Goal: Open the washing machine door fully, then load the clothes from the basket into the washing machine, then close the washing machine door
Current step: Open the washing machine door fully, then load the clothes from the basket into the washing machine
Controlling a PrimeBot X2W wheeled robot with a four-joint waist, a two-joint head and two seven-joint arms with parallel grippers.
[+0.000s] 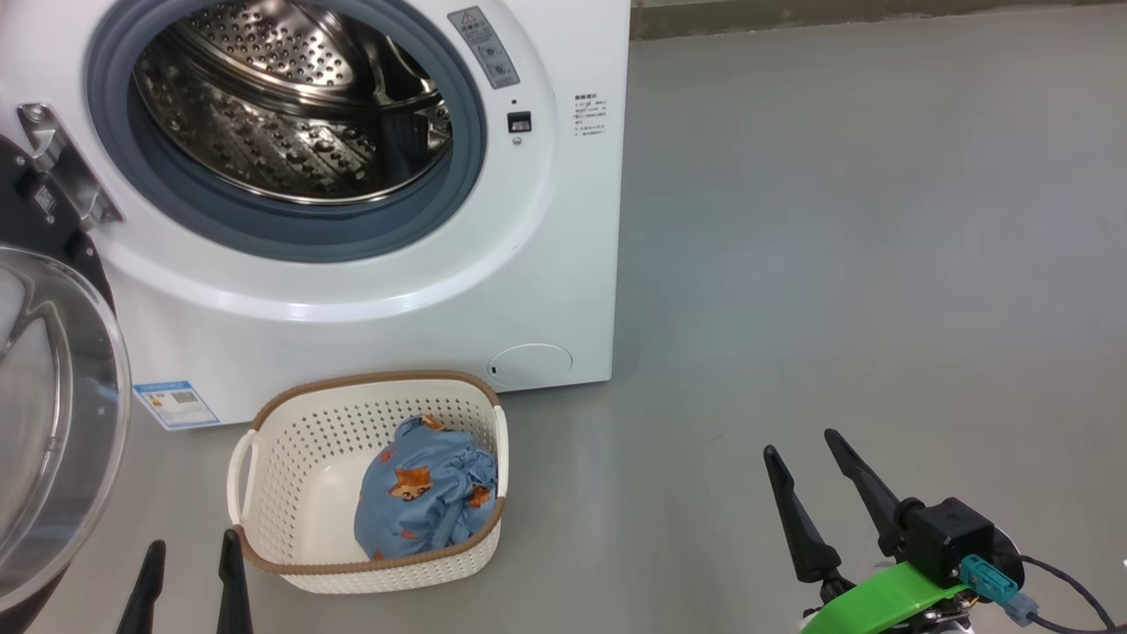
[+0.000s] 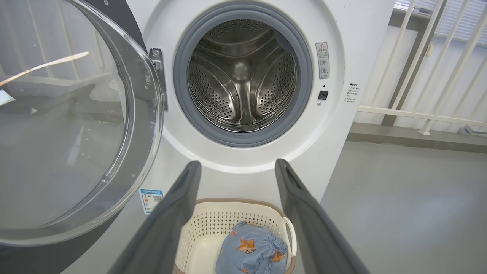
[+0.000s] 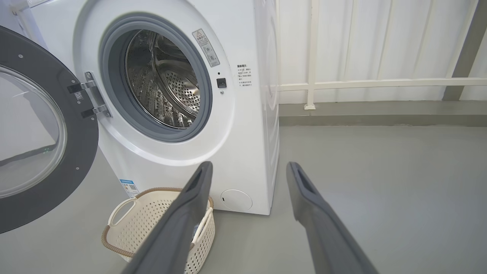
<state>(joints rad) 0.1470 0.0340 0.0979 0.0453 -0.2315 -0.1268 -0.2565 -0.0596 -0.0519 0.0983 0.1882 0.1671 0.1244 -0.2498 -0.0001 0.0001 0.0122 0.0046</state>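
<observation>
Risk 1: catching only a fold of the clothes (image 1: 427, 489) and shedding part on the floor (image 1: 836, 264) short of the drum (image 1: 290, 114). Probable cause: a shallow pinch on a loose bundle.

Risk 2: hooking the basket (image 1: 290, 414) by rim or handle and dragging it along. Probable cause: a descent too near the wall beside the bundle.

Risk 3: striking the washing machine door (image 1: 62, 414), swung wide at the left of the washing machine (image 1: 352, 335), with the left forearm on the lift.

Pose:
- Left pincer (image 1: 194, 541): spread, empty, low before the washing machine's lower left front, aimed towards the opening.
- Right pincer (image 1: 801, 442): spread, empty, beyond the washing machine's right front corner, over bare floor.

Clothes bundled in the basket, just in front of the washing machine, below the opening.
</observation>
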